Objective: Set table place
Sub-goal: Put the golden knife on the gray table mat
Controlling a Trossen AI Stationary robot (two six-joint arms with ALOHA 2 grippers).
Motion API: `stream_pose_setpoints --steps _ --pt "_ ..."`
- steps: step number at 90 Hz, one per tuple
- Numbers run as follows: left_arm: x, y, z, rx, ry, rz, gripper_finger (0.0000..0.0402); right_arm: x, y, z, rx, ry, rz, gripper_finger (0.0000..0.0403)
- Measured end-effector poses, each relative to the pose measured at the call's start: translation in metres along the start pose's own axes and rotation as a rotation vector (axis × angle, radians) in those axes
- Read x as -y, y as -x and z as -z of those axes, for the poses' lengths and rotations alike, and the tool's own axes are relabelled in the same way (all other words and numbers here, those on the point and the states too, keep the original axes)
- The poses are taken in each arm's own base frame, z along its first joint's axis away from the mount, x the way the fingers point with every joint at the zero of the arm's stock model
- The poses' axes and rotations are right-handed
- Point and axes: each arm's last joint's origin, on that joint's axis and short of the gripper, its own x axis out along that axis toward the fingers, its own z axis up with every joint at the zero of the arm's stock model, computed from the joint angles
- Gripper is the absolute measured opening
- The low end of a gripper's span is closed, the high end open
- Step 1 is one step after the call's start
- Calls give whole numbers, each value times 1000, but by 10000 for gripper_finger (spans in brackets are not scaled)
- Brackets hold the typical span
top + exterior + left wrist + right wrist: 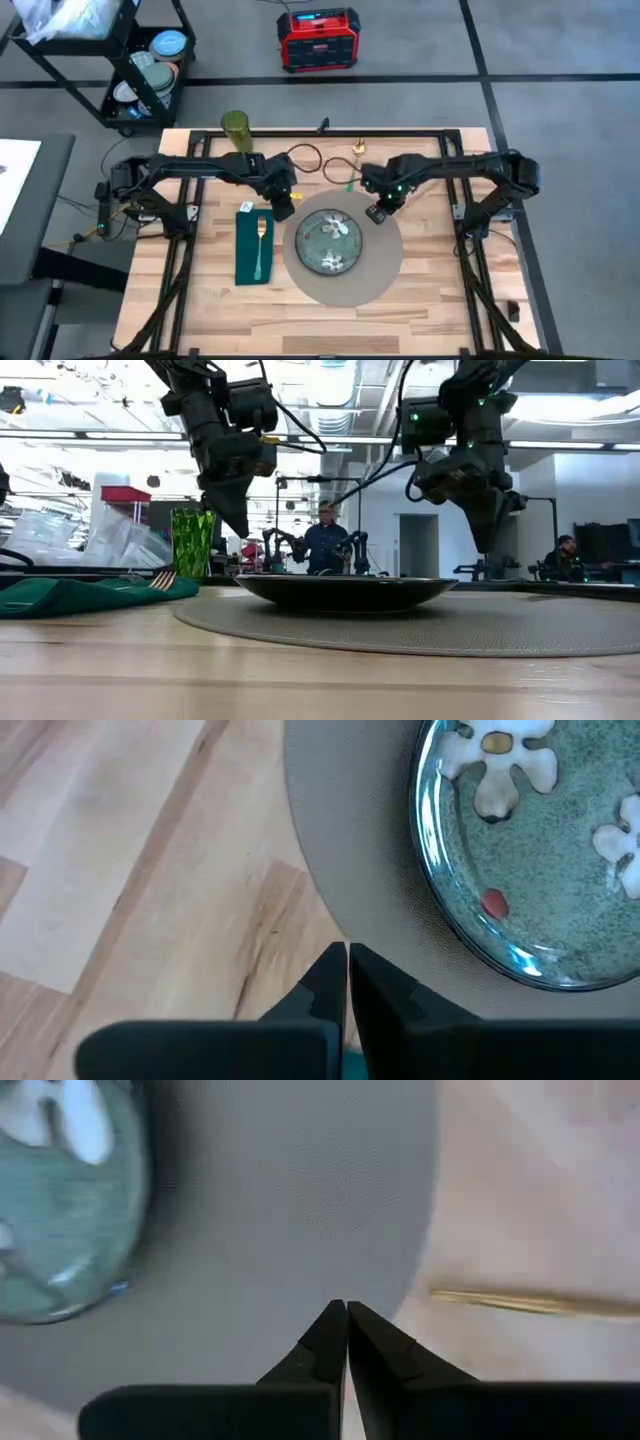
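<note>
You see both grippers, left gripper [284, 208] and right gripper [377, 214], pinched tight and empty above the placemat [385, 270] edges.

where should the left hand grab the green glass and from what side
Grip the green glass around its wall near mid-height, coming in level from the plate's side. It stands upright at the table's far edge, open top up, so a side pinch probably suits the left hand.

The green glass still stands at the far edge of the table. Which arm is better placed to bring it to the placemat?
Probably the left. The glass stands on the far left side, close behind the left gripper, which hangs shut over the placemat's left rim. The right gripper, also shut, would need to reach across the plate.
</note>
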Motion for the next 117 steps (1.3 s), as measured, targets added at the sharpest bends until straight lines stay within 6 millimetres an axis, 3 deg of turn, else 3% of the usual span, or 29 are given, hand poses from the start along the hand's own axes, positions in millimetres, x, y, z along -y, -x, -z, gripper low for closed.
stream_pose_setpoints --steps 15,32,42,59,81,99,109,117 --pt "-5 0 -2 25 1 -52 0 26 3 5 -88 101 219 1" --pt "-9 1 -3 25 -12 -62 0 45 6 -4 -124 288 40 22" --pt "-10 1 -3 25 -8 -63 0 50 -8 -3 -106 315 3 55" --pt "-10 1 -3 25 8 -62 0 67 -36 15 -204 233 -1 105" --pt "-11 1 -3 32 48 -83 0 85 -57 27 -234 212 -7 141" --pt "-11 1 -3 37 99 -93 0 86 -46 26 -237 204 -57 140" --pt "-11 1 -3 40 111 -102 0 85 -34 28 -143 332 -22 132" --pt "-10 1 -3 45 107 -124 0 87 -35 27 -57 476 46 128"
